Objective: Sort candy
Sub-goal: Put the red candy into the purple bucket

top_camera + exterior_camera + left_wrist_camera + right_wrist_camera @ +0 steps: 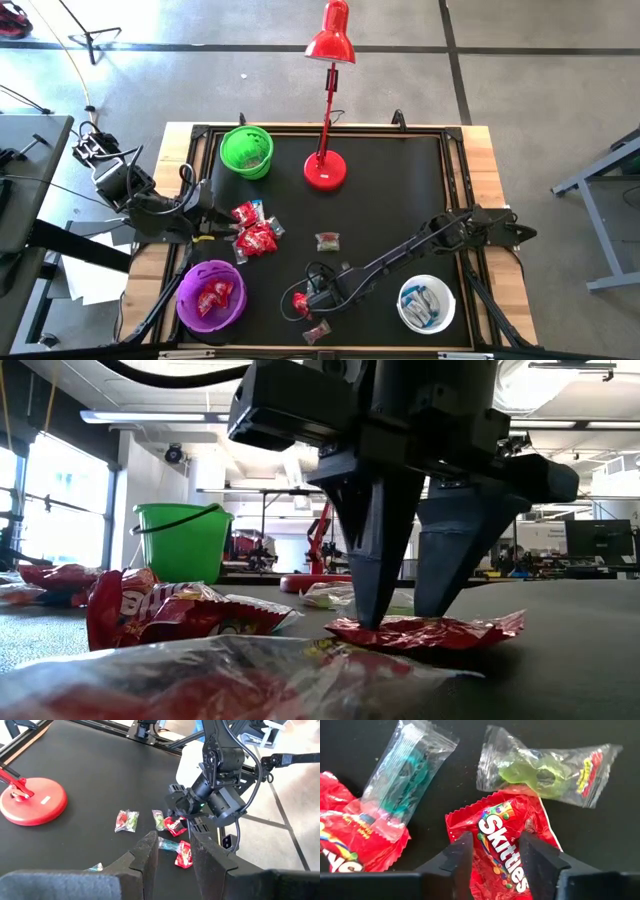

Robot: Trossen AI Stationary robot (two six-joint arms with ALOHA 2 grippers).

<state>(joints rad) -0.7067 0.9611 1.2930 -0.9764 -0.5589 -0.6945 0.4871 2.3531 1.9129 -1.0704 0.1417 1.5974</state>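
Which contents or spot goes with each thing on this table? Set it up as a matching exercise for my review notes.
Things:
1. purple bowl
2. white bowl
3. green bucket
4. right claw

Descriptions:
A. holds blue-and-white sweets
B. stands beside the red lamp's base, at the table's far side
C. holds red packets
D. down over a red Skittles packet at the table's near edge, fingers either side of it

Pairs: 1-C, 2-A, 3-B, 4-D
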